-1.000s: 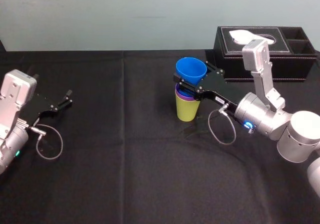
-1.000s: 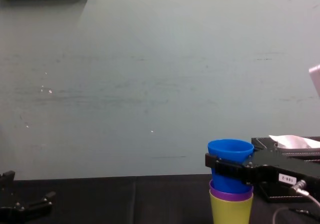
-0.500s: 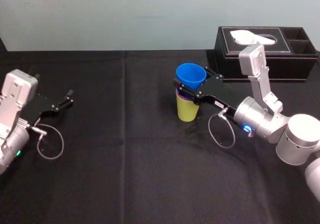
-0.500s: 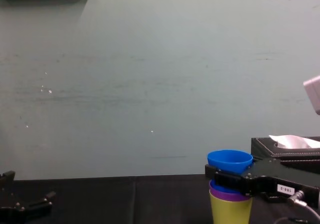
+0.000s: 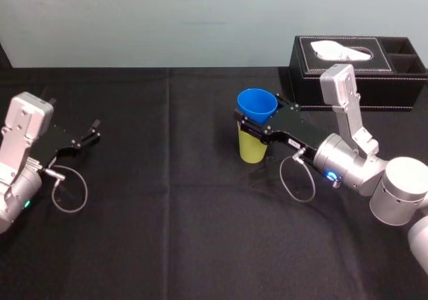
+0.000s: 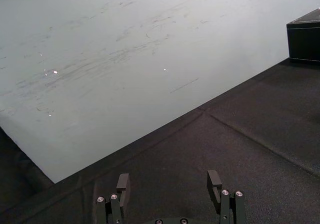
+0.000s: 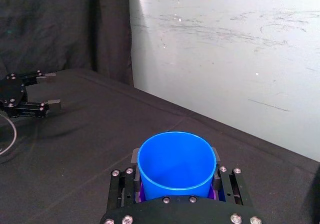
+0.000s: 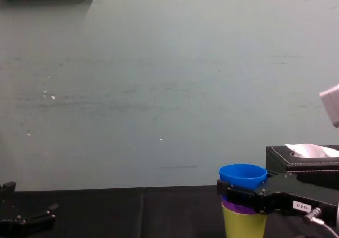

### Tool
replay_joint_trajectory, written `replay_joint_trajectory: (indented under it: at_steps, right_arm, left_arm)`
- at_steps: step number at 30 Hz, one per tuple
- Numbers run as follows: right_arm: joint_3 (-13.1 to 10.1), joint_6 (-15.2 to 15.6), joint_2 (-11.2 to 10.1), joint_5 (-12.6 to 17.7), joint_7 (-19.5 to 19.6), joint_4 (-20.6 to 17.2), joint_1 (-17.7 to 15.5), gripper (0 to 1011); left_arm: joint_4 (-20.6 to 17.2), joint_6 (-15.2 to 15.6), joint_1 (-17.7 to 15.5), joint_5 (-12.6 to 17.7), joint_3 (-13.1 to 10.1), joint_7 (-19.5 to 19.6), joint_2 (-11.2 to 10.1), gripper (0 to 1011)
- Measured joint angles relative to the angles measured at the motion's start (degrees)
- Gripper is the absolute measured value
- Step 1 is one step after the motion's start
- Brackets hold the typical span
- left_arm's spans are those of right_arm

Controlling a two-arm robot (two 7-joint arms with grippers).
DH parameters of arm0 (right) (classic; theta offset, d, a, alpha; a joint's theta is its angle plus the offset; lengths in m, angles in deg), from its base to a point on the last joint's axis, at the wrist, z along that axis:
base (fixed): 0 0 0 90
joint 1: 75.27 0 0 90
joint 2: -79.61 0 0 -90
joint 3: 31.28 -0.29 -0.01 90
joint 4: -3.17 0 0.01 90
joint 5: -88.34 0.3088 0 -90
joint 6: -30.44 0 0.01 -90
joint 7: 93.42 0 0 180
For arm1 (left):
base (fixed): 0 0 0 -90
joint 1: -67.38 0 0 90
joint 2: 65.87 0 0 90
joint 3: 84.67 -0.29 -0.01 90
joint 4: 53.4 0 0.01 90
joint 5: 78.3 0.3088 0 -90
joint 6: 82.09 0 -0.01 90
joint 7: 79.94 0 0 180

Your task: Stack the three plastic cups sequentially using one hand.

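The blue cup (image 5: 257,104) is gripped from both sides by my right gripper (image 5: 254,121), shut on it just below its rim. It sits down inside the purple cup (image 8: 236,206), of which a thin band shows. Those two rest nested in the yellow-green cup (image 5: 251,150), which stands upright on the black tablecloth. In the right wrist view the blue cup (image 7: 176,156) opens upward between the fingers (image 7: 135,158). From the chest view the stack appears at the lower right, yellow-green cup (image 8: 243,223) lowest. My left gripper (image 5: 90,131) is parked open at the far left.
A black tissue box (image 5: 354,69) with a white tissue stands at the back right, close behind my right arm. A black cloth (image 5: 167,213) covers the table, and a pale wall rises behind it. A cable loop (image 5: 294,180) hangs under the right wrist.
My right gripper has lowered the blue cup deeper into the purple one, so less purple shows. The left arm has stayed put.
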State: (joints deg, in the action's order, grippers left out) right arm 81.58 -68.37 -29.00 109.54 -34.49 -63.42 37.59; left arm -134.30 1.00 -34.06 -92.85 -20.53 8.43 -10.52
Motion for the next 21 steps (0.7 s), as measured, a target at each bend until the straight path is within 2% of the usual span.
replay_joint_trajectory:
  at_steps: [7, 10, 14, 18, 21]
  right_arm:
    - [0.0, 0.0, 0.0, 0.0, 0.0, 0.0, 0.0, 752]
    - [0.0, 0.1, 0.0, 0.0, 0.1, 0.0, 0.0, 792]
    - [0.0, 0.1, 0.0, 0.0, 0.1, -0.1, 0.0, 926]
    - [0.0, 0.1, -0.1, 0.0, 0.1, -0.1, 0.0, 998]
    - [0.0, 0.1, -0.1, 0.0, 0.1, -0.1, 0.0, 1003]
  left_arm:
    - [0.0, 0.0, 0.0, 0.0, 0.0, 0.0, 0.0, 1011]
    - [0.0, 0.0, 0.0, 0.0, 0.0, 0.0, 0.0, 1011]
    - [0.0, 0.0, 0.0, 0.0, 0.0, 0.0, 0.0, 1011]
    - [0.0, 0.0, 0.0, 0.0, 0.0, 0.0, 0.0, 1011]
    - [0.0, 0.0, 0.0, 0.0, 0.0, 0.0, 0.0, 1011]
